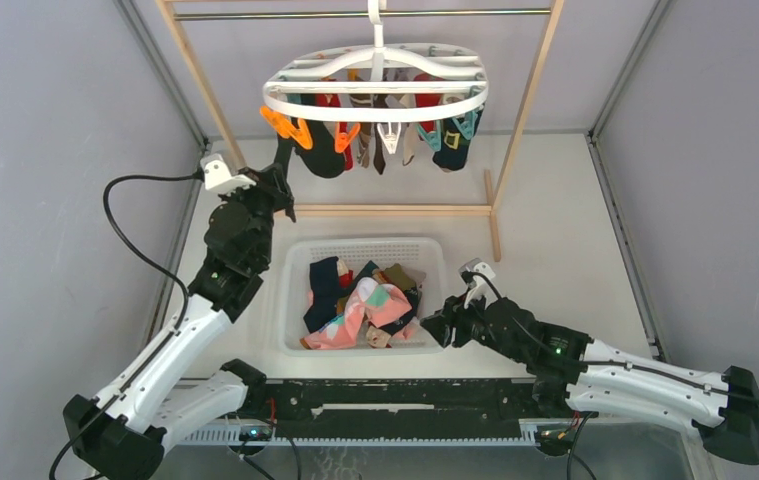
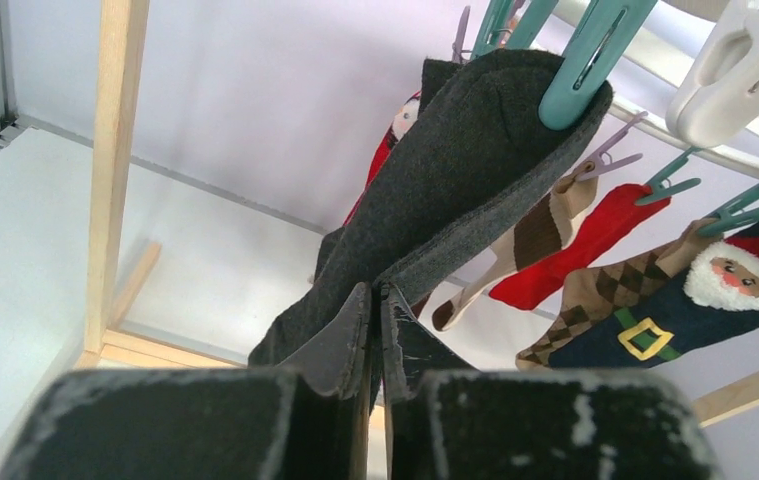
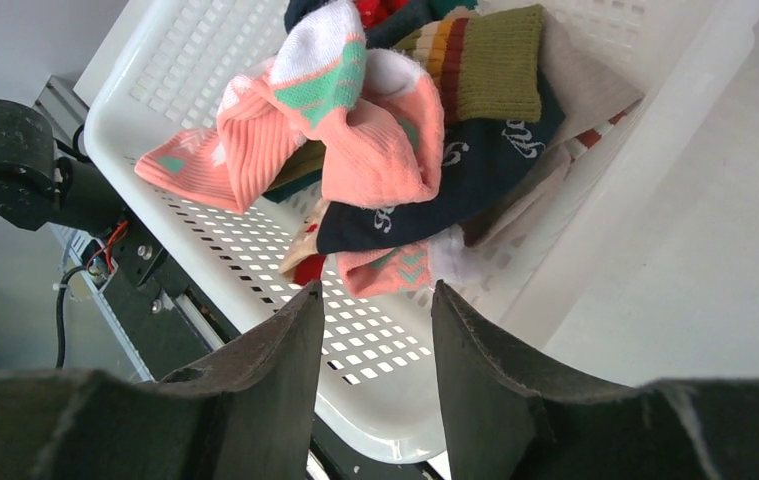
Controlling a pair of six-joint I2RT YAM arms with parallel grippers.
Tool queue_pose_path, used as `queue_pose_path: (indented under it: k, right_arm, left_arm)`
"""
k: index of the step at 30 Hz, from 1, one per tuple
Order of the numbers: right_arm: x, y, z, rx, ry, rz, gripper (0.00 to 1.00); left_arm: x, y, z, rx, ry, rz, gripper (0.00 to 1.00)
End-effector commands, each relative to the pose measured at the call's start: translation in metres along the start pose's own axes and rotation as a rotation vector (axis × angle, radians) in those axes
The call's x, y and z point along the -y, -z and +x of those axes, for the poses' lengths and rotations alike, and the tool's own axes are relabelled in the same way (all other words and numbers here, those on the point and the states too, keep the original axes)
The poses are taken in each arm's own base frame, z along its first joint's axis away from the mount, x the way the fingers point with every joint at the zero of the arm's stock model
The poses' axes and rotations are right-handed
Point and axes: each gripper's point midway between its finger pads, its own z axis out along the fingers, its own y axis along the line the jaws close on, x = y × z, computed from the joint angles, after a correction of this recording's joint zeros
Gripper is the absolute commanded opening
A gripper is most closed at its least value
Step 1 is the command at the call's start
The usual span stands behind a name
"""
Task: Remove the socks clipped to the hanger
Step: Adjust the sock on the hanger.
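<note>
left end effector pinches a hanging sock

the hanger (image 1: pixel 355 112) hangs from the rack (image 1: pixel 530 100) at the top centre of the overhead view. a row of socks (image 1: pixel 380 145) dangles from its clips. the left end effector (image 2: pixel 375 330) reaches up at the hanger's left end and is closed on the lower end of a grey sock (image 2: pixel 455 170), with the fabric pinched between its two fingers. the top of that sock is held in a teal clip (image 2: pixel 580 70) at the upper right of the left wrist view. to its right hang a red sock (image 2: pixel 575 250) and a santa sock (image 2: pixel 675 310), each clipped. the right end effector (image 3: pixel 375 330) is low at centre right in the overhead view, over the near right corner of the basket (image 1: pixel 295 300). its fingers stand apart and hold nothing. a pile (image 1: pixel 360 305) of loose socks lies in the basket on the counter (image 1: pixel 555 250).
</note>
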Motion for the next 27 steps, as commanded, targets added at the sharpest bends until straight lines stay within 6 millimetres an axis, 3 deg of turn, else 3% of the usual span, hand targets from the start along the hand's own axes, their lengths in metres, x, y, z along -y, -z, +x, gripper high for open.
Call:
queue_pose_path:
  k: [1, 4, 7, 11, 18, 19, 20, 21, 24, 27]
  right_arm:
    - [-0.003, 0.003, -0.009, 0.038, -0.022, -0.007, 0.51]
    - [-0.003, 0.004, -0.010, 0.038, -0.021, -0.003, 0.51]
    - [-0.001, 0.005, -0.009, 0.036, -0.021, 0.003, 0.51]
    - [0.001, 0.007, -0.009, 0.037, -0.022, 0.009, 0.51]
    - [0.011, 0.013, -0.008, 0.037, -0.006, 0.042, 0.53]
    - [0.014, 0.014, -0.009, 0.041, -0.004, 0.050, 0.55]
    - [0.016, 0.016, -0.011, 0.051, -0.003, 0.056, 0.56]
    - [0.019, 0.018, -0.013, 0.060, -0.003, 0.066, 0.59]
    - [0.030, 0.023, -0.020, 0.087, 0.001, 0.101, 0.98]
    - [0.043, 0.027, -0.028, 0.121, 0.009, 0.144, 1.00]
  left_arm:
    - [0.001, 0.006, -0.001, 0.002, 0.030, 0.028, 0.08]
    - [0.002, 0.008, -0.002, -0.005, 0.033, 0.037, 0.08]
    - [0.002, 0.012, -0.003, -0.013, 0.029, 0.038, 0.17]
    - [-0.001, 0.019, -0.005, -0.027, 0.020, 0.040, 0.44]
    - [-0.010, 0.035, -0.006, -0.046, 0.013, 0.032, 0.72]
    - [-0.012, 0.037, -0.005, -0.049, 0.014, 0.030, 0.82]
    - [-0.016, 0.041, -0.003, -0.052, 0.013, 0.026, 0.86]
    - [-0.019, 0.044, -0.002, -0.054, 0.013, 0.021, 0.97]
    - [-0.032, 0.055, 0.005, -0.068, 0.003, -0.003, 1.00]
    - [-0.039, 0.064, 0.012, -0.074, -0.028, 0.020, 1.00]
